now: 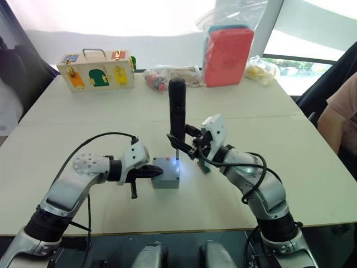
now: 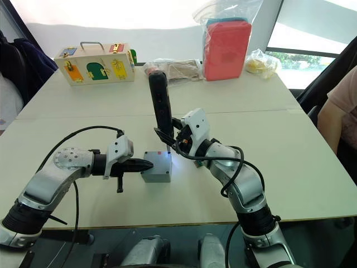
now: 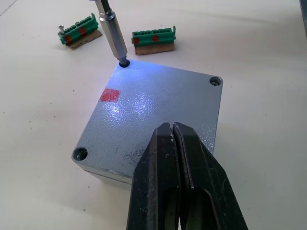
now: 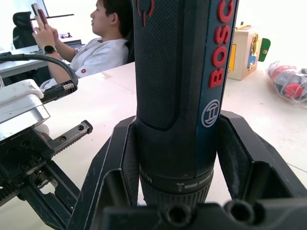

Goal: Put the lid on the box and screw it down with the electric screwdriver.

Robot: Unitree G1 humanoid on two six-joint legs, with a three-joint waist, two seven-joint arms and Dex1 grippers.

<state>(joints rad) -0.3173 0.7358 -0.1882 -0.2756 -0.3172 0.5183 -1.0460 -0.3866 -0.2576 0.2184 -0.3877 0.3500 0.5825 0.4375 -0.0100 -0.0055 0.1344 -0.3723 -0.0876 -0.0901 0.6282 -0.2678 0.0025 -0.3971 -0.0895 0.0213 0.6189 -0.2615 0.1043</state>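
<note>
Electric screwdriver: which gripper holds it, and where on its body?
The right gripper clamps the electric screwdriver round its lower body, just above the bit. The left gripper holds nothing.

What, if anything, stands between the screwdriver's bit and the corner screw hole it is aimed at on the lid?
Nothing visible. The screwdriver, held upright by the right gripper, has its bit already seated in the corner hole of the lid. The left gripper, fingers shut, presses on the lid away from that corner.

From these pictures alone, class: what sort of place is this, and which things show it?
Probably a robot test room or lab. A long pale table carries practice props: a wooden latch case, bagged items, and green terminal blocks. A seated person uses a phone at a nearby desk.
</note>
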